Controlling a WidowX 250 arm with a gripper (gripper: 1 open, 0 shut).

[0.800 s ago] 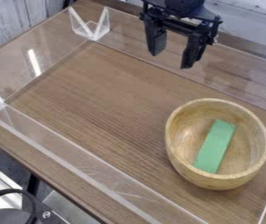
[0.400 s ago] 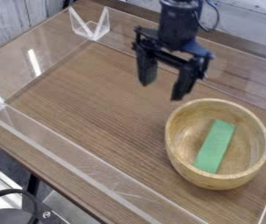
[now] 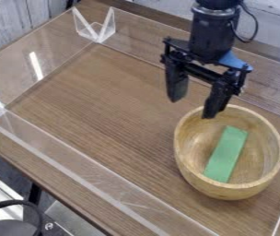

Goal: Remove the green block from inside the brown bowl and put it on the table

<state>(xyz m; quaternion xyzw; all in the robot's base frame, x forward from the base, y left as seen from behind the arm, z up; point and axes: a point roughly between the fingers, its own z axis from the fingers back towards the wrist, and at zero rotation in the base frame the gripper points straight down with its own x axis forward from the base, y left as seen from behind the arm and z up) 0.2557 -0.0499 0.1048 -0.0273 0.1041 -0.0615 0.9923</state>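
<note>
No readable labels or writing anywhere. Your gripper (image 3: 197,96) has its jaws spread wide, holding nothing, pointing down just above the far-left rim of the brown bowl (image 3: 194,171). The green block (image 3: 227,154) lies flat inside the bowl, long axis running from near-left to far-right, slightly off vertical in the view. The bowl sits at the table's (image 3: 93,101) right side, near the clear acrylic wall (image 3: 56,157).

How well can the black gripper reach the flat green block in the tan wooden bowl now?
Probably well: the gripper stands open just above the bowl's far rim, and the block lies uncovered.
</note>
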